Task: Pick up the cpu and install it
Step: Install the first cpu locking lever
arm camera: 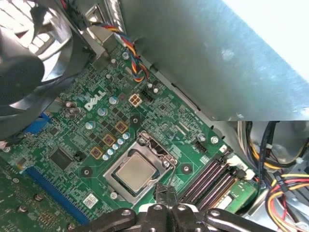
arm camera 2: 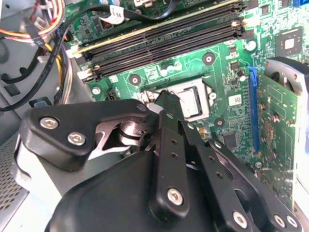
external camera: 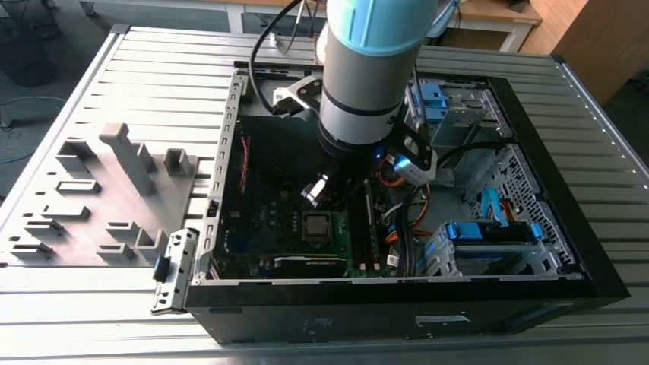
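The cpu [arm camera: 136, 170] sits in its socket [arm camera: 117, 189], so installing looks done. The claw [arm camera: 166, 192], pressed together and empty, hangs just beside it. Leaving likely needs a straight lift.

The arm [external camera: 360, 80] is a grey tube with a light blue cap [external camera: 381, 23] and black cables [external camera: 266, 38]; the gripper [arm camera 2: 166, 99] has black links [arm camera 2: 169, 159] with silver screws [arm camera 2: 175, 195]

cpu [arm camera: 136, 170] in socket [arm camera: 114, 186] beside memory slots [arm camera: 208, 180]

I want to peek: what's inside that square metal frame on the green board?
The cpu lies flat in the frame, with its shiny top showing. Whatever is underneath it is covered.
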Action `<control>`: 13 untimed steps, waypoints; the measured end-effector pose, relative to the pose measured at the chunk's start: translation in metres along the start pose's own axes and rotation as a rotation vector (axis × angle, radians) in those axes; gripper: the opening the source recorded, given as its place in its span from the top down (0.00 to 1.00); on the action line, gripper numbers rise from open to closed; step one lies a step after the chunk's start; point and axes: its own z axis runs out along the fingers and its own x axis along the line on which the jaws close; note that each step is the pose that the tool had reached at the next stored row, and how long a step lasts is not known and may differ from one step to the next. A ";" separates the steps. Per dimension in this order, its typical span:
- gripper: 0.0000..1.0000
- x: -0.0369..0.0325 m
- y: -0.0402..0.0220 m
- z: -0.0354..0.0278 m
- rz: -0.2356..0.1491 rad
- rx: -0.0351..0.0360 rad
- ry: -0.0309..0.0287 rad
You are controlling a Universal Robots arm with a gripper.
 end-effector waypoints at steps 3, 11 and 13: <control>0.89 -0.0012 0.0013 -0.0029 0.000 -0.0001 -0.0001; 0.89 -0.0083 0.0089 -0.0007 0.000 -0.0001 0.0000; 0.89 -0.0092 0.0095 0.0015 -0.001 -0.0001 0.0000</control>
